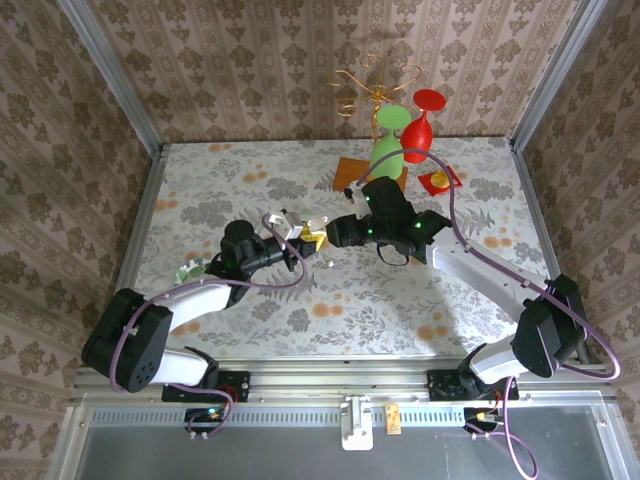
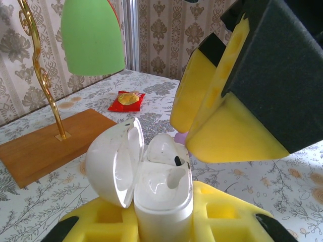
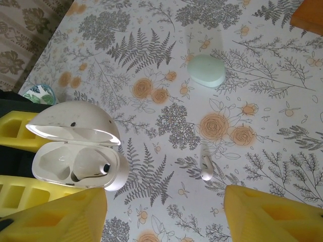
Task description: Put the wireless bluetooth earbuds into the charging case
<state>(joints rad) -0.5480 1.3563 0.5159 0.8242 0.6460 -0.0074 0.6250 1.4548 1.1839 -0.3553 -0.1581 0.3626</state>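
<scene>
My left gripper [image 2: 164, 224] is shut on a white charging case [image 2: 161, 196], held upright with its lid [image 2: 111, 161] swung open to the left. One whitish earbud [image 2: 164, 147] sits in a socket of the case; it is also seen in the right wrist view [image 3: 93, 167]. A second white earbud [image 3: 207, 169] lies loose on the floral table, to the right of the case [image 3: 75, 156]. My right gripper [image 3: 166, 217] hangs open well above the table with nothing between its yellow fingers [image 3: 272, 217], close beside the case [image 1: 300, 232]. A bit of purple [image 2: 180, 137] peeks out behind the case.
A pale green oval case [image 3: 207, 70] lies farther out on the table. At the back stand a wooden base [image 2: 50, 143] with a gold wire stand [image 1: 375, 85], a green goblet [image 1: 390, 140], a red goblet [image 1: 422, 125] and a red packet [image 2: 126, 99].
</scene>
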